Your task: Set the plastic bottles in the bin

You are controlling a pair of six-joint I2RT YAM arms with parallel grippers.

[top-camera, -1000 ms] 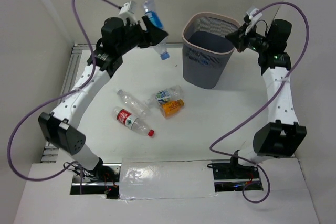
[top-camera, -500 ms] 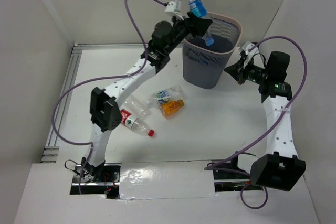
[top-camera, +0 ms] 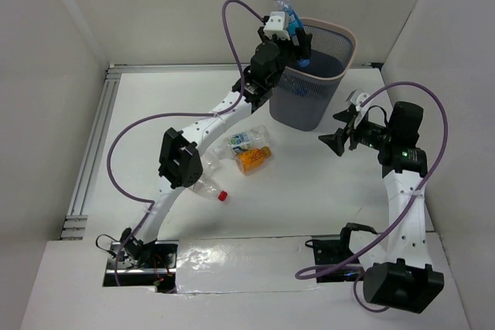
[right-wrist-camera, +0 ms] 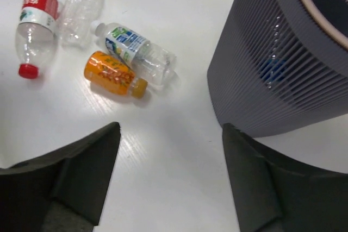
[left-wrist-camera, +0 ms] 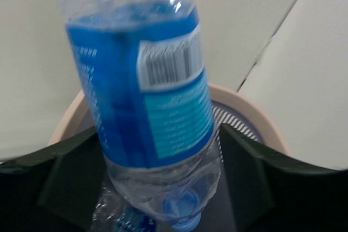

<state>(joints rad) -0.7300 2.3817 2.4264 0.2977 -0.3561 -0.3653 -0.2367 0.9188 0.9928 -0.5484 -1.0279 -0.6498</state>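
White tabletop [top-camera: 309, 191] up front is carrying four loose bottles: red-labelled [right-wrist-camera: 36, 23], unlabelled [right-wrist-camera: 81, 6], green-white [right-wrist-camera: 136, 52], orange [right-wrist-camera: 111, 73]. Right gripper [top-camera: 334, 130] is hovering beside the bin [top-camera: 305, 110], jaws apart, empty. Farther back I'm releasing the blue-labelled bottle [left-wrist-camera: 147, 91] from the left gripper [left-wrist-camera: 157, 175], cap-down over the rim. Worry: it's hanging close to the near edge, so letting go could be bouncing it off and out.

The dark grey mesh bin [top-camera: 309, 106], pale-rimmed, stands upright near the far edge of the bench [top-camera: 325, 183], right of centre. A blue-labelled bottle [left-wrist-camera: 152, 107] hangs cap-down over its mouth. Mid-bench lie four more: the orange bottle [right-wrist-camera: 113, 73] touching the green-white bottle [right-wrist-camera: 136, 51], and the unlabelled bottle [right-wrist-camera: 81, 6] beside the red-labelled bottle [right-wrist-camera: 35, 25].
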